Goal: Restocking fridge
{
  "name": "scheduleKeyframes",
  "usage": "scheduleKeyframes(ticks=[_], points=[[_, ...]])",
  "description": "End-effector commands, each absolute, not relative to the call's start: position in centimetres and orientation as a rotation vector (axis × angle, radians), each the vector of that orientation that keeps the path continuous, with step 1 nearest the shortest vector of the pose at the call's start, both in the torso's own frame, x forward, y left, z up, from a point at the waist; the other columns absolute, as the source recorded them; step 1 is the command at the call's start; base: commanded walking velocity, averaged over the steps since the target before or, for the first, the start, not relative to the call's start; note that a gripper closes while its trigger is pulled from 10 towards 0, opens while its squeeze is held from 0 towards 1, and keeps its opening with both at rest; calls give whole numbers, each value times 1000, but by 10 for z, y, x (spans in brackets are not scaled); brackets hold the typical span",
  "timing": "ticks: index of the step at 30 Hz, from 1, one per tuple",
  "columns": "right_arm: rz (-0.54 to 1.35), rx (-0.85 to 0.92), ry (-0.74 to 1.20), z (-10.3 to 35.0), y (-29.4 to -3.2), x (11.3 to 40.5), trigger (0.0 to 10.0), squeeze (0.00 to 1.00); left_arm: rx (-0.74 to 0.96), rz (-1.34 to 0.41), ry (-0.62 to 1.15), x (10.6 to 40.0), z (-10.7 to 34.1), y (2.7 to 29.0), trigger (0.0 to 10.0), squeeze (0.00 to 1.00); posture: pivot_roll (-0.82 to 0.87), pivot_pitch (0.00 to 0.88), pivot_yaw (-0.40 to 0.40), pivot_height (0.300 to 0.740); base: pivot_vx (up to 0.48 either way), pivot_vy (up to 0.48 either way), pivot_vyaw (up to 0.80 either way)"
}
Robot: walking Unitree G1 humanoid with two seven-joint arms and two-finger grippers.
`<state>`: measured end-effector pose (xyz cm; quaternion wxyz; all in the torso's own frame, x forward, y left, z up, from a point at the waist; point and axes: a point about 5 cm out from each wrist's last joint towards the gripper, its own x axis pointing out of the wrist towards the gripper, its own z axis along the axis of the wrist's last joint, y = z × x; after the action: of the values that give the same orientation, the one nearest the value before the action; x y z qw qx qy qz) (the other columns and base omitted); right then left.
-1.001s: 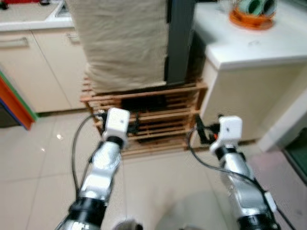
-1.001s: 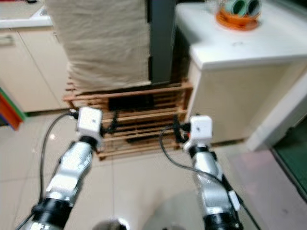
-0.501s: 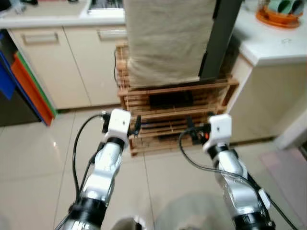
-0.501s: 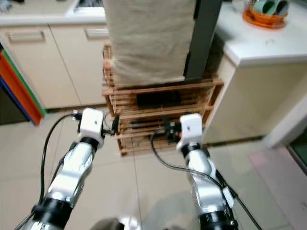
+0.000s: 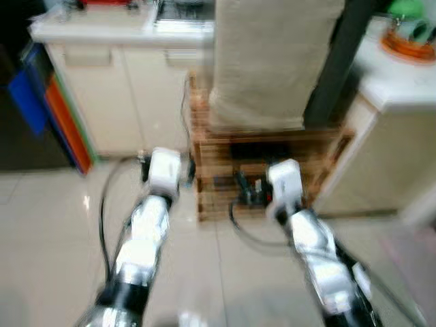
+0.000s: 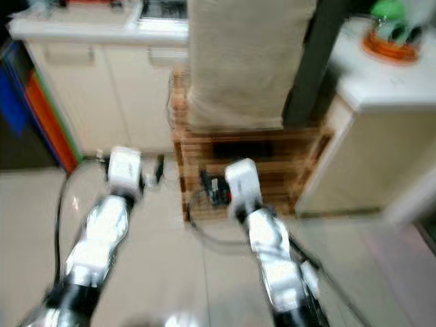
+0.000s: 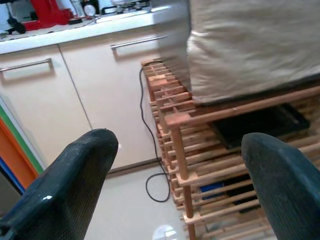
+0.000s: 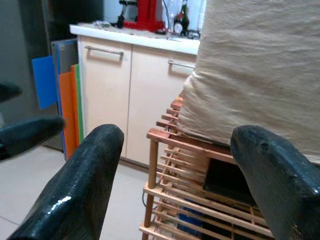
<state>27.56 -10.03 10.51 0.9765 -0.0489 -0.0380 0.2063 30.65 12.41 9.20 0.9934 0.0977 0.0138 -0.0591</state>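
Kitchen | left gripper (image 7: 175,190) and right gripper (image 8: 180,185) hover before the wooden rack (image 5: 272,163), jaws spread, holding nothing | cloth-draped appliance (image 5: 269,61) atop the rack | no fridge or stock identifiable

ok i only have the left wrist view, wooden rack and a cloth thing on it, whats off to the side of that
Observer: A white counter stands on the rack's right, with an orange dish on it.
Operator: and the other arm
Observer: The right gripper is open and points at the wooden rack too.
Operator: anything left of the cabinets
Observer: Blue and orange flat panels lean upright against the cabinet.
Operator: whats behind the cloth
Observer: A dark upright post stands beside the cloth-covered object.
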Motion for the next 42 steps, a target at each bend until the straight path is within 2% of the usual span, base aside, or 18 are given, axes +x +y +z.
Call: scheduleKeyframes(ticks=[1, 14, 17, 19, 20, 21, 25, 31, 37, 42], points=[[430, -107, -100, 111, -95, 279, 10000, 0, 200, -89, 32, 309, 93, 132, 10000, 0, 82, 34, -5, 740, 439, 0, 0], [374, -76, -58, 105, -108, 283, 10000, 0, 189, -73, 37, 312, 93, 134, 10000, 0, 83, 31, -4, 740, 427, 0, 0], [274, -10, -11, 98, -123, 286, 10000, 0, 181, -74, 36, 312, 93, 135, 10000, 0, 85, 30, -4, 740, 417, 0, 0], [133, 34, 35, 89, -147, 288, 10000, 0, 155, -86, 28, 311, 95, 135, 10000, 0, 85, 34, -1, 740, 412, 244, 0], [133, 34, 35, 89, -147, 288, 10000, 0, 155, -86, 28, 311, 95, 135, 10000, 0, 85, 34, -1, 740, 409, 247, 0], [77, 51, 53, 85, -158, 287, 10000, 0, 137, -102, 16, 310, 97, 136, 10000, 0, 85, 36, 1, 740, 409, 251, 0], [54, 65, 60, 83, -165, 285, 10000, 0, 127, -114, 5, 308, 100, 137, 10000, 0, 87, 36, 2, 740, 359, 275, 0], [13, 134, 98, 76, -172, 283, 10000, 0, 122, -93, 15, 309, 100, 142, 10000, 0, 95, 33, -1, 740, 0, 0, 0], [-4, 162, 106, 73, -176, 284, 10000, 0, 111, -63, 44, 310, 98, 145, 10000, 0, 96, 30, 1, 740, 0, 379, 0], [-108, 262, 129, 63, -191, 282, 10000, 0, 54, -15, 84, 312, 94, 153, 10000, 0, 103, 26, 1, 740, 0, 480, 0]])
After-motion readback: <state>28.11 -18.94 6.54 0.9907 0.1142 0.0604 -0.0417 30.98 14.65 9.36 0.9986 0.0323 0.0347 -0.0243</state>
